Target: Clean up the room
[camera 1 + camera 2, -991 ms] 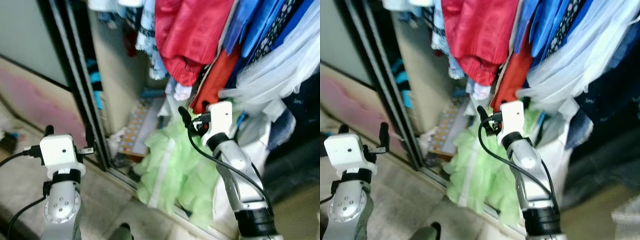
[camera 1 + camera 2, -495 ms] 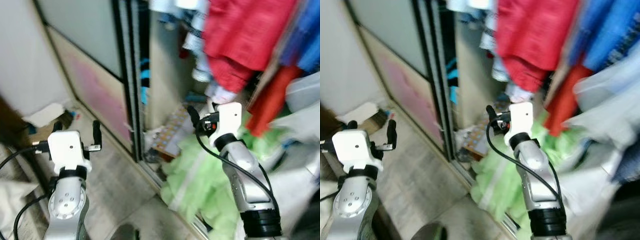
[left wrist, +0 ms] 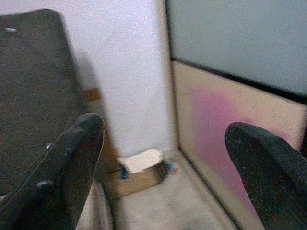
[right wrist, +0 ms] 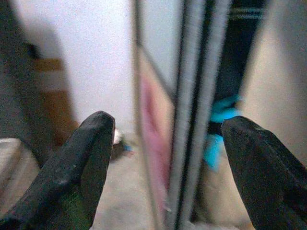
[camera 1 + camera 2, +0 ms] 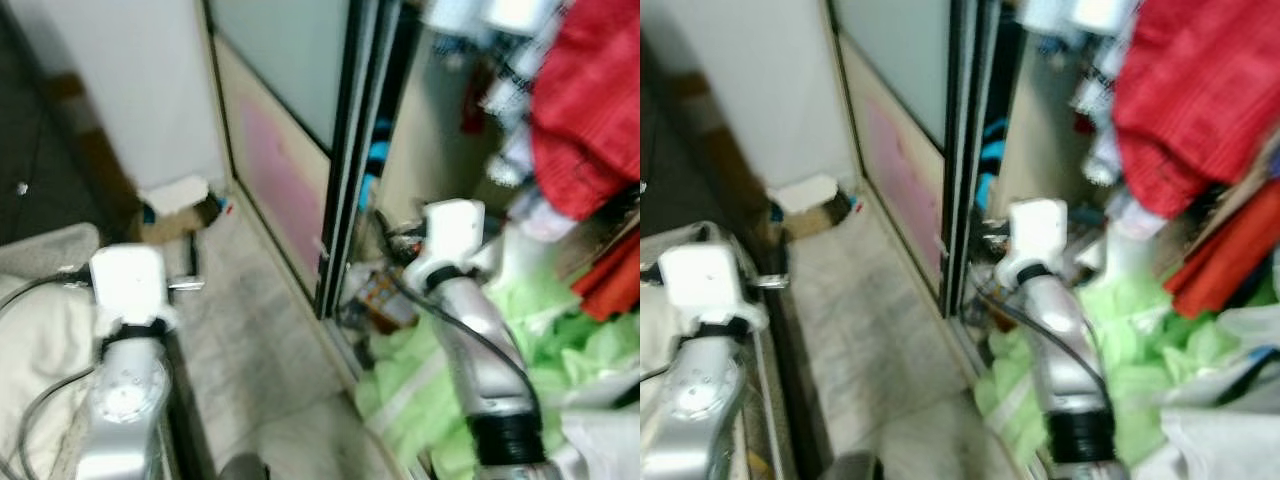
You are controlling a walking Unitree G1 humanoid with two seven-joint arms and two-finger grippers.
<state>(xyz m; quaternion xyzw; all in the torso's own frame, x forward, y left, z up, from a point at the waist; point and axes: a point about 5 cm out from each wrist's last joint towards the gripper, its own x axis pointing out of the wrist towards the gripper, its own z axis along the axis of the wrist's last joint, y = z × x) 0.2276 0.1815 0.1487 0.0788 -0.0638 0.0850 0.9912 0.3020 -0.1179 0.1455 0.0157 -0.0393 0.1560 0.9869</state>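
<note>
A: At the open wardrobe — camera has swung to the robot's left since a second ago. Then the hanging clothes took up most of the head views; now the sliding door, white wall and bare floor take the left half. Whole picture shifted, so it's the robot turning, not things moving.

B: Grippers?

A: Both raised, nothing held. Left gripper has its fingers wide apart, pointing at the corner where a small cardboard box sits on the floor against the wall. Right gripper also has its fingers apart, aimed at the door's black frame.

B: And the stuff to tidy?

A: Green garment is heaped on the wardrobe floor under the right arm, spilling over the track; red garment hangs above it. Blurry clutter by the track — can't tell what it is.

B: Meaning for the task?

A: My guess: nothing is picked up yet; the turn looks like moving off from the pile or scanning for the next item. Cleanup seems early.
</note>
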